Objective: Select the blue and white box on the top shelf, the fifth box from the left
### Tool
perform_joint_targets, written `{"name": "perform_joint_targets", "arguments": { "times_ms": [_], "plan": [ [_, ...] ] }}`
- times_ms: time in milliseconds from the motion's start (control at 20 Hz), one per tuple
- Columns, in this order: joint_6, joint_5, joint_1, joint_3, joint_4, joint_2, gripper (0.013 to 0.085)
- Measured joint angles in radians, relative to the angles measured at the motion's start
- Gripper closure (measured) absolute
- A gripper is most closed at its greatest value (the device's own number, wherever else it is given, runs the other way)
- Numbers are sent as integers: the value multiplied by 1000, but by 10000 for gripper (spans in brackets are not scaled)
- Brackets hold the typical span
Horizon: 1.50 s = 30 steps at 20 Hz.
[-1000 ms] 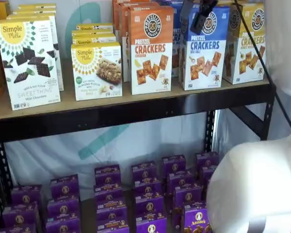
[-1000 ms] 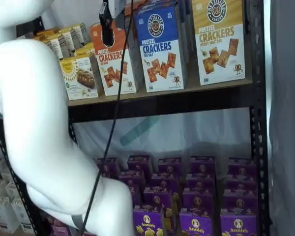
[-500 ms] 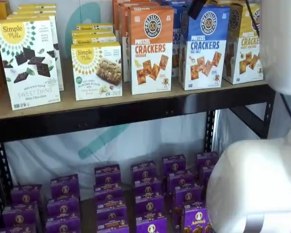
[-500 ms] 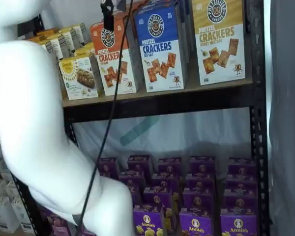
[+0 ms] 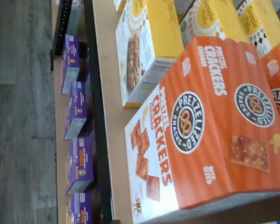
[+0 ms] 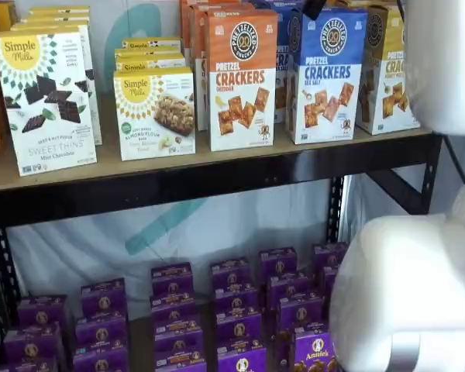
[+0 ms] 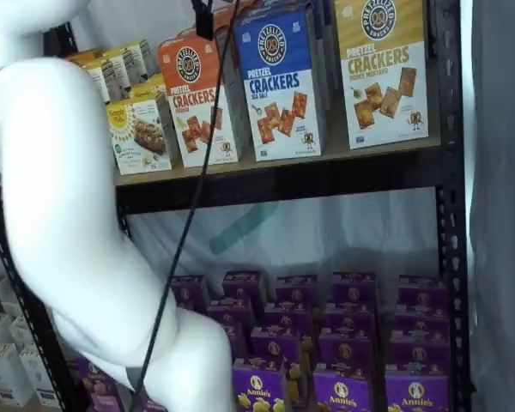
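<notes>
The step in hand looked like the approach: the pincer [image 6: 313, 8] hung at the upper edge of both shelf views, only a dark tip of it visible, so whether its fingers were spread or pressed together could not be told. It held nothing that could be seen.

To do this step well, the arm would need to line the pincer up squarely over the blue and white box [image 6: 326, 75] before descending, because the cartons stood packed close. The orange box [image 6: 242, 79] stood just beside the target on one side and the yellow box [image 6: 388, 71] on the other, so a drift to either side risked closing on the wrong carton.

The blue and white box stood upright at the front of the top shelf [image 6: 209, 177], just below the pincer. In the wrist view the orange box [image 5: 210, 126] filled the lower right of the picture, which suggested the camera sat over the neighbour rather than the target.
</notes>
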Motion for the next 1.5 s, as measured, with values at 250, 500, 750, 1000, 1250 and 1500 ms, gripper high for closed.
{"name": "perform_joint_targets", "arguments": {
  "times_ms": [250,500,750,1000,1250,1500],
  "plan": [
    [-25,-1,1,-55,-32,80,130],
    [-42,9,-6,-107,-50,137,130],
    [-55,24,-1,-164,-92,192,130],
    [-61,8,8,-183,-116,222,130],
    [-68,-9,24,-204,-160,255,130],
    [-71,24,33,-250,-196,298,130]
  ]
}}
